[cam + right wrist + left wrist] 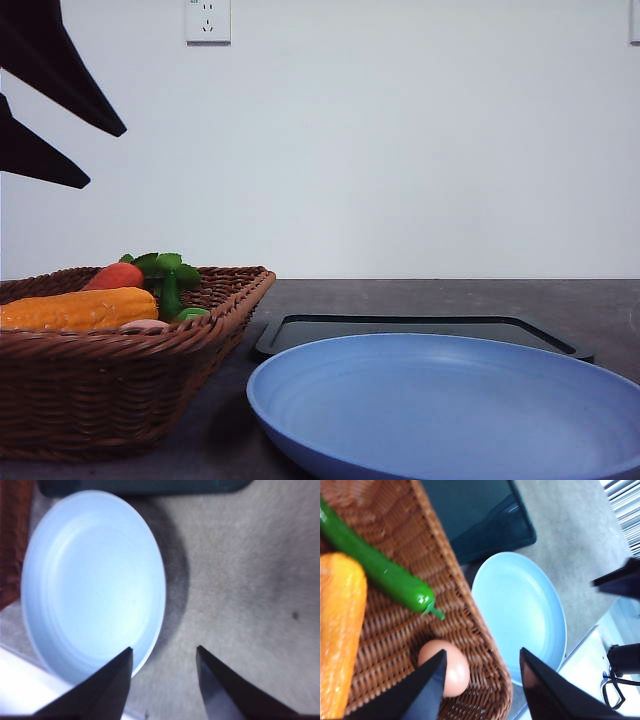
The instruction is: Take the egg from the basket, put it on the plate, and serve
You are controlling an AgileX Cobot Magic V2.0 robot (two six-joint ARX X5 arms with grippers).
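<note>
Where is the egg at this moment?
In the left wrist view the egg lies inside the basket, near its braided rim on the plate's side, between the green pepper and the open left gripper.

Small brown-pinkish egg (445, 667), smooth and matte, lying on its side low in the left wrist frame, on the weave of the basket (470, 610) close to the braided rim. Dark brown wicker basket (120, 375) at lower left of the front frame, shallow, rectangular. Light blue round plate (450, 400) at lower right there, shallow, raised rim, bare, just beside the basket; upper left in the right wrist frame (95, 580).
</note>
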